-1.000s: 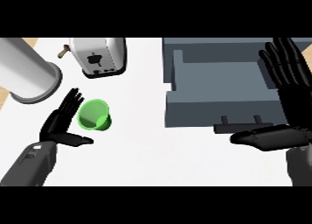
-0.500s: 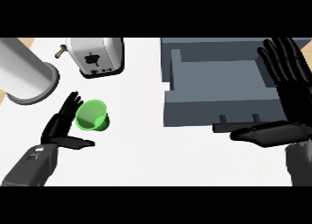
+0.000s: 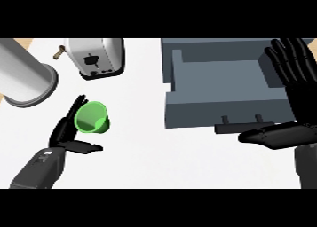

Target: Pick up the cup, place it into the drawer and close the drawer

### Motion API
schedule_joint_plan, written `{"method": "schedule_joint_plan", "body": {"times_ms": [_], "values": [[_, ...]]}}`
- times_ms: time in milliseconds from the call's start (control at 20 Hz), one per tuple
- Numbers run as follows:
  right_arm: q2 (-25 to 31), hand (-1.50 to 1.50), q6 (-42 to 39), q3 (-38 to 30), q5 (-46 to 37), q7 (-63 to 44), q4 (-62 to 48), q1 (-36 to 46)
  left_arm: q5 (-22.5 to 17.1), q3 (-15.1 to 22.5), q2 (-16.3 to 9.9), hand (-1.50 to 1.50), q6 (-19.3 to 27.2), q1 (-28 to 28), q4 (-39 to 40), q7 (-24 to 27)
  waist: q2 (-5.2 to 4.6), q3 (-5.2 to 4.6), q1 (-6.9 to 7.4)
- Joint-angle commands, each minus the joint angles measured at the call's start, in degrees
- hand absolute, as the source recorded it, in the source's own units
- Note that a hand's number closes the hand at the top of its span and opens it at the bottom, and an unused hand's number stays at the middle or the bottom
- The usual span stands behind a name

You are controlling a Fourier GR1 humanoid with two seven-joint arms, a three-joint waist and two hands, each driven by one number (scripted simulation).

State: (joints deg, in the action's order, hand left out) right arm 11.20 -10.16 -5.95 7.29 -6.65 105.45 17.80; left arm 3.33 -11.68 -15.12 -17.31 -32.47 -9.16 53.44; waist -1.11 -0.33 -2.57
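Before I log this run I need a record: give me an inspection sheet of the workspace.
Surface: white counter, wooden strip at the left edge.
Job's things: green cup standing upright; grey drawer pulled open, nothing seen inside.
Clutter: toaster at the back; large grey cylinder at far left.
Hands: left hand open, fingers alongside the cup, thumb below it; right hand open, at the drawer's right side, thumb by the drawer's handle.
Cables: nothing seen.
Surroundings: nothing seen.
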Motion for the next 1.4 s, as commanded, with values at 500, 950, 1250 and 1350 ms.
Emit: {"method": "schedule_joint_plan", "body": {"times_ms": [500,950,1250,1350], "values": [[-0.8,-1.50,0.4,1.2,-0.9,-0.3,0.4,0.1,-0.8,-0.3,3.0,1.50,-13.3,-2.0,0.3,4.5,-0.19,-0.08,-0.20],[1.9,-1.50,-0.1,-2.6,1.4,-1.9,-1.1,3.4,-1.4,-3.1,4.4,1.50,7.8,-1.2,-5.9,15.0,0.28,0.07,1.02],[1.3,-1.50,-1.0,-2.4,1.7,-0.6,1.4,-2.1,-8.2,-11.0,7.9,1.50,16.2,1.9,-7.1,17.1,0.67,0.18,1.36],[0.2,-1.50,-0.1,-1.7,0.1,1.1,1.5,-3.3,-8.9,-10.4,7.5,1.50,8.5,-0.2,-8.9,15.2,0.86,0.23,1.76]]}}
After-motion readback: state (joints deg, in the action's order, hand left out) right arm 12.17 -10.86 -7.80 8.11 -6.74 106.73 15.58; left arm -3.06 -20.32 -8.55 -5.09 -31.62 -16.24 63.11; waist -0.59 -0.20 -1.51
